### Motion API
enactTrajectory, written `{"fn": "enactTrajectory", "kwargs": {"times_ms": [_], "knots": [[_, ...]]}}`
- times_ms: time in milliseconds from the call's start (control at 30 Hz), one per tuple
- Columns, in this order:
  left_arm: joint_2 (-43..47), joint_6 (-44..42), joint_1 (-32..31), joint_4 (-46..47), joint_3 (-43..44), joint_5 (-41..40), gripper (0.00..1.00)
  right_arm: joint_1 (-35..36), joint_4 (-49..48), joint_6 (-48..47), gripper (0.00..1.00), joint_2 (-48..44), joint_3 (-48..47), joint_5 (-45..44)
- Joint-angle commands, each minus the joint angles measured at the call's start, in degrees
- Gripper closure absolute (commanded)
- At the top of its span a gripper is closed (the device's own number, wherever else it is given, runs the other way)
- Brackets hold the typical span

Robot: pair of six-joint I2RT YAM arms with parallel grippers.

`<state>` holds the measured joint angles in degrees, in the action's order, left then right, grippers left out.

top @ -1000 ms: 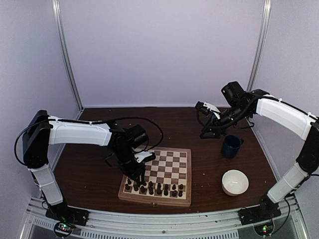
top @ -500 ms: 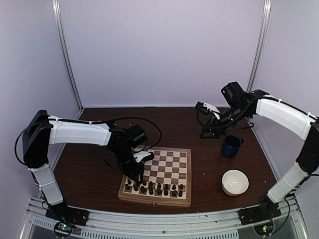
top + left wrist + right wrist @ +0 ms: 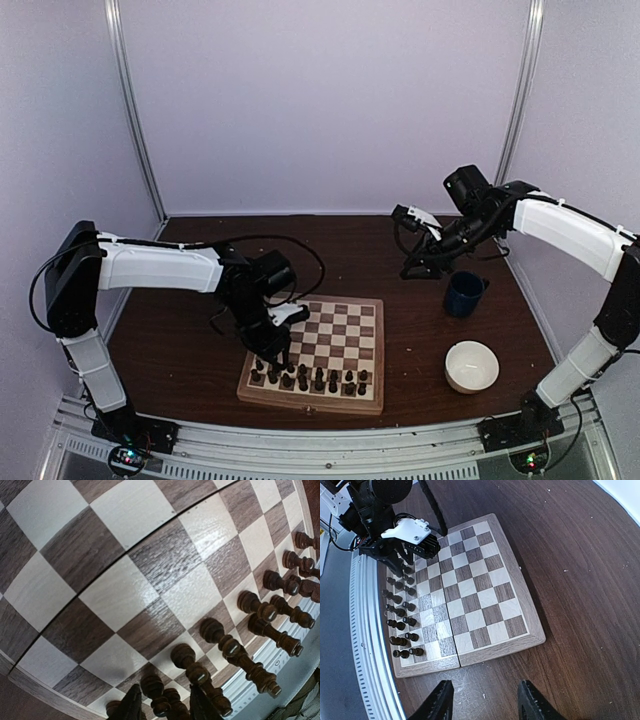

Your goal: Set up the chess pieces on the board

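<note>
Chess piece (image 3: 156, 692) between fingers (image 3: 134, 706) of left gripper (image 3: 164, 707), near board (image 3: 125, 587) edge (grip or gap unclear)

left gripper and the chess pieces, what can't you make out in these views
1. Left wrist view: whether the left gripper clasps one of the chess pieces; the bottom edge cuts off its fingertips.
2. Top view: what kinds of pieces they are; too small.
3. Right wrist view: the pieces at the row's end beneath the left gripper, which covers them.
</note>
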<state>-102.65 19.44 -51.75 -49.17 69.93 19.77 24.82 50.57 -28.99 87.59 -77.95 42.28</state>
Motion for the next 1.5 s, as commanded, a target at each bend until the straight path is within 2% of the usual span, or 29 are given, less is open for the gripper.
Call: {"fn": "enactTrajectory", "kwargs": {"times_ms": [0, 167, 333, 733, 967, 1033, 1167, 1267, 1467], "knots": [[1.0, 0.1, 0.3, 2.2, 0.2, 0.4, 0.65, -0.2, -1.1, 0.4, 0.52, 0.1, 0.9, 0.7], [1.9, 0.2, 0.4, 2.1, 0.1, 0.1, 0.58, -0.2, -1.1, 0.5, 0.52, 0.4, 0.9, 0.9], [2.2, -0.2, 0.4, 1.9, -0.2, -0.9, 0.57, -0.2, -1.1, 0.5, 0.52, 0.5, 0.7, 1.0], [3.3, -2.9, 1.1, -0.4, 0.6, 0.7, 0.69, -0.2, -1.2, 0.6, 0.52, 0.5, 0.9, 1.0], [3.0, -1.9, 1.3, 4.5, 2.4, -1.0, 0.72, -0.2, -1.4, 0.7, 0.52, 1.1, 0.8, 1.1], [2.0, -1.7, 1.2, 5.9, 3.2, -0.7, 0.76, -0.2, -1.3, 0.7, 0.52, 1.1, 0.8, 1.1], [-0.8, -1.5, 1.2, 7.1, 5.0, -0.2, 0.92, -0.2, -1.8, 0.7, 0.53, 0.7, 1.2, 1.0], [-2.5, -2.0, 1.2, 7.4, 5.9, 0.3, 0.99, -0.2, -2.0, 0.7, 0.53, 0.6, 1.6, 0.8], [-5.6, -3.9, 1.1, 5.9, 6.5, 3.2, 1.0, -0.2, -2.3, 0.6, 0.53, 0.6, 1.9, 0.9]]}}
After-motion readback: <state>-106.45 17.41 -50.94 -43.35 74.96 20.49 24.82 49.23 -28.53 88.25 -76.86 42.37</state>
